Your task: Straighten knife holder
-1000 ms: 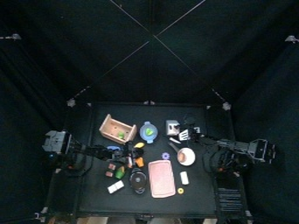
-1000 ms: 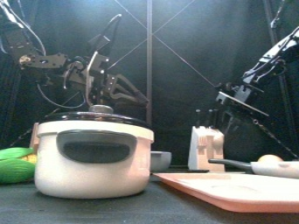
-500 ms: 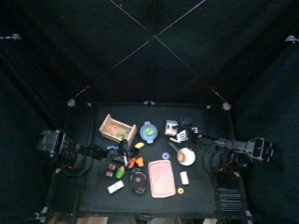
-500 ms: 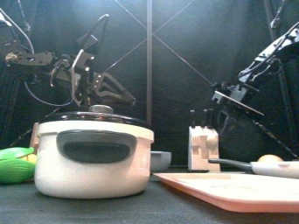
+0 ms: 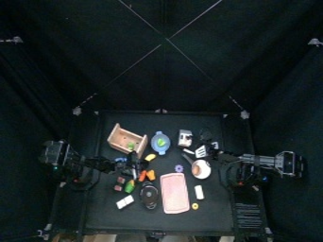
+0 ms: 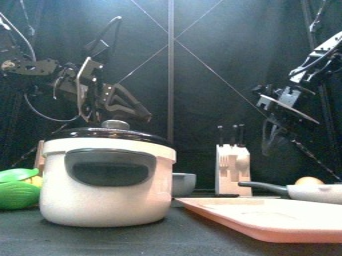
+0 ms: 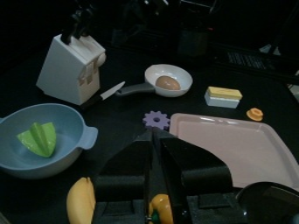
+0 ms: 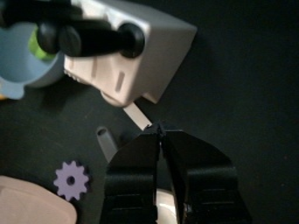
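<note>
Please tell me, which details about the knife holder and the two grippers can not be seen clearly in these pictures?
- Knife holder, front view: its lower right is partly hidden behind the pan's handle.
- Knife holder, top view: too small to judge whether it stands straight.
- Right gripper, right wrist view: what lies between its jaws is unclear; a pale blade shows ahead.
- Left gripper: its fingertips merge with the dark table.

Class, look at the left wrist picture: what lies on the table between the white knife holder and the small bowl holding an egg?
A knife lies between the knife holder and the egg bowl, its pale blade pointing away from the holder. The left wrist view shows this best.
</note>
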`<state>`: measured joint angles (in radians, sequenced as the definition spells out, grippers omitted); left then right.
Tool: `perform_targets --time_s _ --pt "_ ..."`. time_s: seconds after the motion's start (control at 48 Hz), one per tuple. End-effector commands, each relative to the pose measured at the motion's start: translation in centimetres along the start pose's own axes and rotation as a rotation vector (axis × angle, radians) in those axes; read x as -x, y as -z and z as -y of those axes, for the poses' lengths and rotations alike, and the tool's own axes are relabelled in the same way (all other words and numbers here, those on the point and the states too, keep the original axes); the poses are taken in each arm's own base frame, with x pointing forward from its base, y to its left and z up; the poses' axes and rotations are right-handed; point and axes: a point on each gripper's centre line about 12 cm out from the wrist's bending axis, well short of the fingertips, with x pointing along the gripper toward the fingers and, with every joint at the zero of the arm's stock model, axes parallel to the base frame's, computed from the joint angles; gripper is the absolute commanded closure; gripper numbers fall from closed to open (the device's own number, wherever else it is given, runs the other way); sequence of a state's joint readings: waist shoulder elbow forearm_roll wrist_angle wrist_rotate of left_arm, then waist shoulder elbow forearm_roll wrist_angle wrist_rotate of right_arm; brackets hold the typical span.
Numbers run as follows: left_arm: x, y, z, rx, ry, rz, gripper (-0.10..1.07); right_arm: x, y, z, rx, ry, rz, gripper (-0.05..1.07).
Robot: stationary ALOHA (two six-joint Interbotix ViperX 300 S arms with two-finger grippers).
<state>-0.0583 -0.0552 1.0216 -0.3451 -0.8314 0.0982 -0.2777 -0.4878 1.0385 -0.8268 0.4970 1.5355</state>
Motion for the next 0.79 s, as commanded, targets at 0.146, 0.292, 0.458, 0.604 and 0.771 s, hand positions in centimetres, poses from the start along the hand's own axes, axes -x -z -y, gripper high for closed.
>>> perform_targets --time_s 0.146,0.292,0.458,0.604,0.771 --pt "-0.1 -0.4 0.1 0.001 0.000 0.018 0.44 0.7 1.7 -1.2 0.076 -0.058 -0.024 0.56" --pt "-0.1 -0.3 0.1 0.003 0.001 0.016 0.44 0.6 1.8 -1.2 0.080 -0.053 -0.025 0.56" --pt "-0.1 -0.3 0.1 0.004 0.001 0.016 0.44 0.1 2.2 -1.0 0.109 -0.038 -0.035 0.56" --pt "-0.2 -0.1 0.1 0.002 0.000 0.010 0.45 -0.7 2.9 -0.8 0.194 -0.022 -0.039 0.54" --pt "-0.2 0.2 0.1 -0.001 0.000 0.001 0.44 -1.5 3.2 -0.3 0.292 0.001 -0.029 0.54"
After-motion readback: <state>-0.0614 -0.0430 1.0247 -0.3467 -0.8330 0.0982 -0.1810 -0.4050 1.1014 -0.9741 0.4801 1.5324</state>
